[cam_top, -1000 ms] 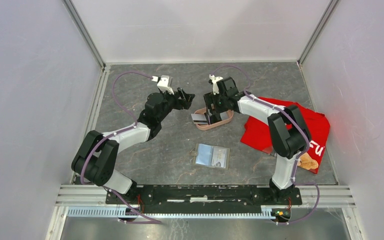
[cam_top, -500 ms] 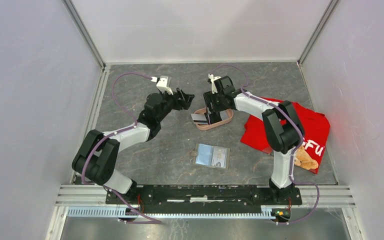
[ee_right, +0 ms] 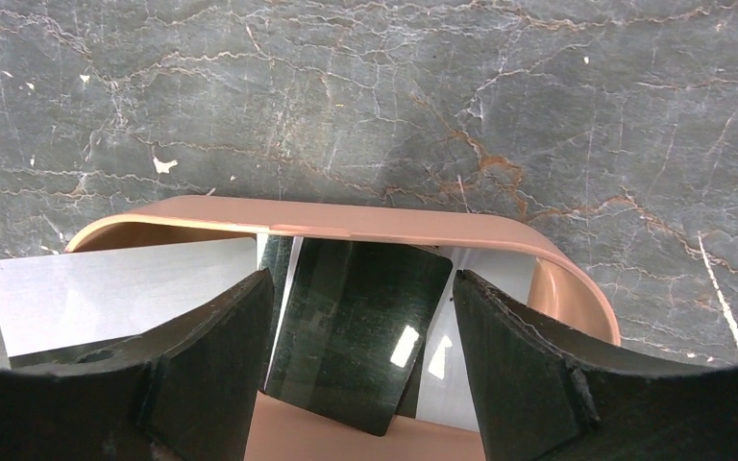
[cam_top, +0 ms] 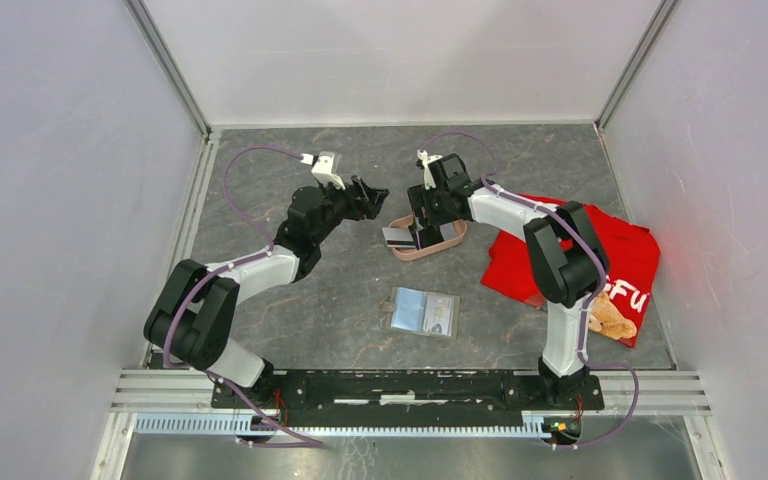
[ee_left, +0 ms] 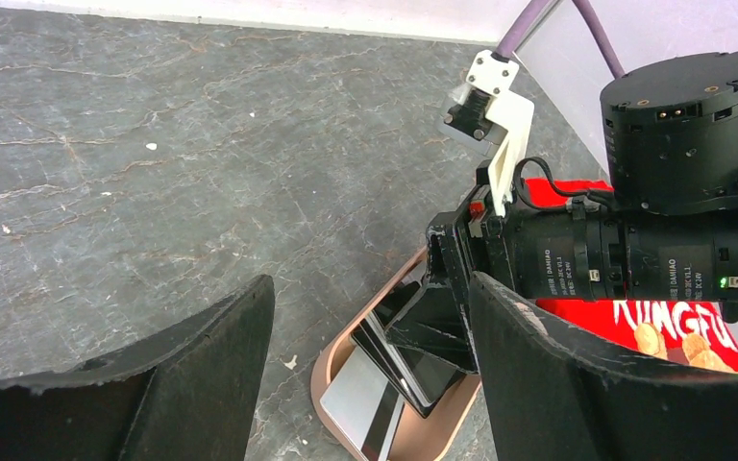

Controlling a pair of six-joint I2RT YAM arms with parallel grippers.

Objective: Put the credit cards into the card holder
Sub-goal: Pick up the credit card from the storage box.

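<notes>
The grey marbled table [cam_top: 540,160] is filling the middle of the top view. A red cloth [cam_top: 640,250] with a printed figure is lying on its right side. The left arm [cam_top: 260,270] is reaching from the lower left toward the centre. The right arm [cam_top: 505,212] is bending in from the right and crossing over the edge of the red cloth.

A pink oval tray [cam_top: 422,257] is sitting just above the centre of the table, under the tip of the right arm. Below it, near the lower middle of the top view and well apart from both arms, the card holder [cam_top: 425,312] is lying open and flat with its two panels facing up.

The credit cards are resting inside the tray. A silvery card [ee_right: 120,288] is lying at the left of the right wrist view and poking over the tray's left rim. A dark glossy card [ee_right: 360,327] is lying tilted at the centre.

The left end effector [ee_left: 370,283] is hanging spread and empty over bare table just left of the tray. The right end effector [ee_right: 363,279] is reaching down into the tray with its fingers wide apart, one on each side of the dark card. I cannot tell whether they are pressing on its edges.
</notes>
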